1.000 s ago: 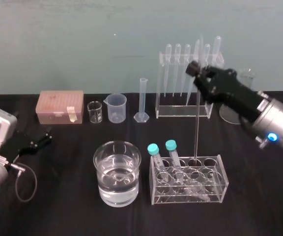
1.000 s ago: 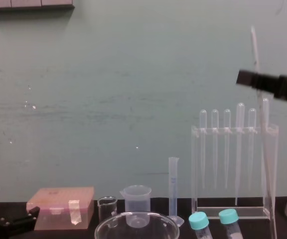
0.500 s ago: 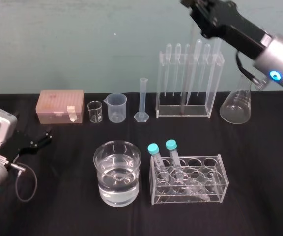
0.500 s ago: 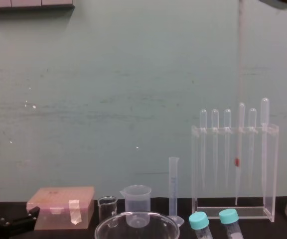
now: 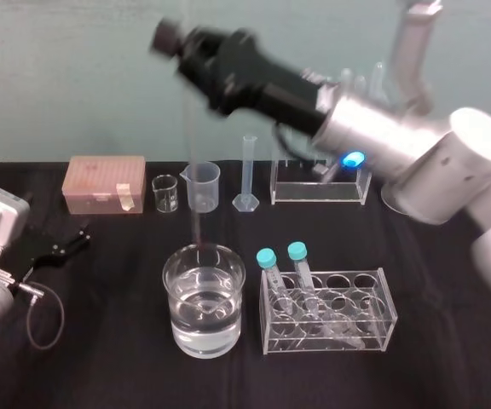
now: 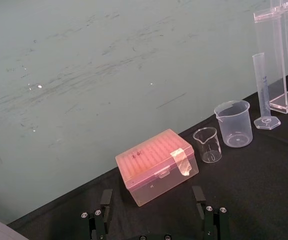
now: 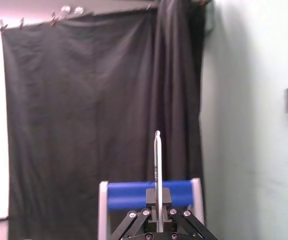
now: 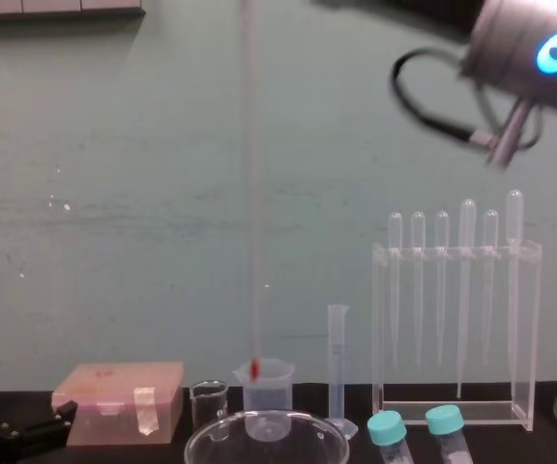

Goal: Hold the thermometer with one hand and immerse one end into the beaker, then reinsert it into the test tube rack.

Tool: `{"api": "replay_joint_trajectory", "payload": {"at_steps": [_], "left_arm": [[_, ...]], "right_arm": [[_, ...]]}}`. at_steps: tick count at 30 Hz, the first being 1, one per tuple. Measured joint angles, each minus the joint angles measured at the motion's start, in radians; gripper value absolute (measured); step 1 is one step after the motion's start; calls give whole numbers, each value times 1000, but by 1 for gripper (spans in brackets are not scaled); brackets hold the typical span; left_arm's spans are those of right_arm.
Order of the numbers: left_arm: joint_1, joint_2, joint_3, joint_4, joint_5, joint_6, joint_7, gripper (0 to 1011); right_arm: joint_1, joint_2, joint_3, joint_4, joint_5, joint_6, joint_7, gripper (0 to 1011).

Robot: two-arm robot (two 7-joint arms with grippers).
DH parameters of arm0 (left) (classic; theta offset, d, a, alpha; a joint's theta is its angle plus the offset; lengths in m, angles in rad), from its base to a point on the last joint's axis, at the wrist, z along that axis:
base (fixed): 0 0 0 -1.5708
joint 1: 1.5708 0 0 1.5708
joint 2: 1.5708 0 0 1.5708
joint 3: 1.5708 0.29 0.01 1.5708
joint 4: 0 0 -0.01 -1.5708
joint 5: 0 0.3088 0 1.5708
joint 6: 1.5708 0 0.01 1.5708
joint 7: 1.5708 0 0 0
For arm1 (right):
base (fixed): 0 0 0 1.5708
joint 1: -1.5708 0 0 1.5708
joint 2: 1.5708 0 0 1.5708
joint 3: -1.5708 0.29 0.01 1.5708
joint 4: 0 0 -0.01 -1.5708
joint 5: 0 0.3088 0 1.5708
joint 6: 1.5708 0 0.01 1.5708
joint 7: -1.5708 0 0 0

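The thermometer (image 5: 194, 170) is a long thin glass rod with a red tip, and it hangs nearly upright from my right gripper (image 5: 177, 38), which is shut on its upper part. In the right wrist view the rod (image 7: 157, 170) stands pinched between the fingers. In the chest view its red tip (image 8: 254, 365) hangs just above the wide glass beaker (image 5: 204, 273), which is part full of water, and is clear of the water. The test tube rack (image 5: 373, 328), a low clear one holding two teal-capped tubes, stands to the right of the beaker. My left gripper (image 6: 154, 220) rests open at the table's left.
Along the back stand a pink box (image 5: 105, 183), a tiny glass beaker (image 5: 164, 194), a plastic spouted beaker (image 5: 201, 186) and a graduated cylinder (image 5: 247, 170). Further right is a tall acrylic stand (image 8: 453, 411) holding pipettes. My right arm reaches across above the racks.
My right gripper lifted the thermometer out of the low rack. It then swung left with it, from above the racks to above the beaker. The left arm has not moved.
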State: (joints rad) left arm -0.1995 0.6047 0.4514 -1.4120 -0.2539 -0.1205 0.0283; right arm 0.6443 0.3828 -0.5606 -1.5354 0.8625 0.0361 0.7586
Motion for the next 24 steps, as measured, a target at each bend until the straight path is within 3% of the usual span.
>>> {"api": "replay_joint_trajectory", "payload": {"at_steps": [2, 7, 14, 24], "left_arm": [[0, 0, 0, 0, 0, 0, 0, 1008], [0, 0, 0, 0, 0, 0, 0, 1008], [0, 0, 0, 0, 0, 0, 0, 1008], [0, 0, 0, 0, 0, 0, 0, 1008]], "right_arm": [[5, -20, -51, 45, -32, -32, 23, 56], [8, -46, -106, 137, -75, -74, 39, 56], [-13, -62, -134, 217, -116, -110, 45, 56], [-63, -48, -130, 230, -130, -111, 48, 56]]}}
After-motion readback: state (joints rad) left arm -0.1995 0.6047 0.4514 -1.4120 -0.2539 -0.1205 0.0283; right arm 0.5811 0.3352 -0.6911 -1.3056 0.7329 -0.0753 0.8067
